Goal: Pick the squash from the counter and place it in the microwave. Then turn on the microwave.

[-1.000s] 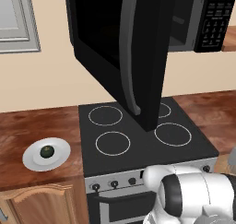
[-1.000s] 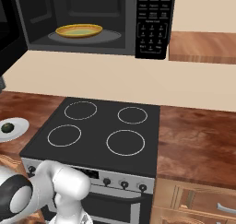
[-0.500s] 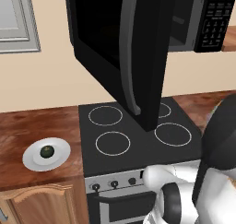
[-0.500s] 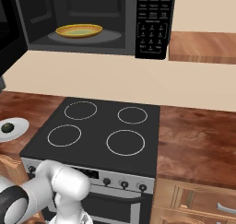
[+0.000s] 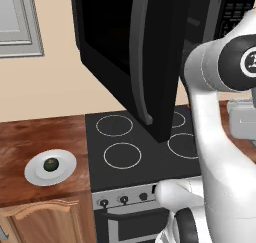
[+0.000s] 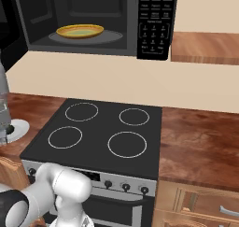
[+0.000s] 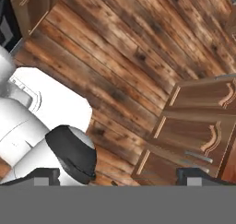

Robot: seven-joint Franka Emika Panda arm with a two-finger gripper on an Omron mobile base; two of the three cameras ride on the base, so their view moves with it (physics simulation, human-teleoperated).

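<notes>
One squash was seen at the far left, resting on a small white plate near the front edge of the counter, just beside the stovetop, with bare wood left around it. Higher and to the right, the microwave was found with its door swung wide over the stovetop and a yellow dish inside; the keypad lettering was too small to be read. Lastly, the gripper was pointed down at wooden floor and drawer fronts, its jaws spread fully apart with nothing held.

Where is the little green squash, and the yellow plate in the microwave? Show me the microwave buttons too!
squash (image 5: 50, 164): left base view, top of the green ball.
yellow plate (image 6: 80, 31): right base view, its middle.
microwave buttons (image 6: 155, 25): right base view, middle of the keypad.
</notes>
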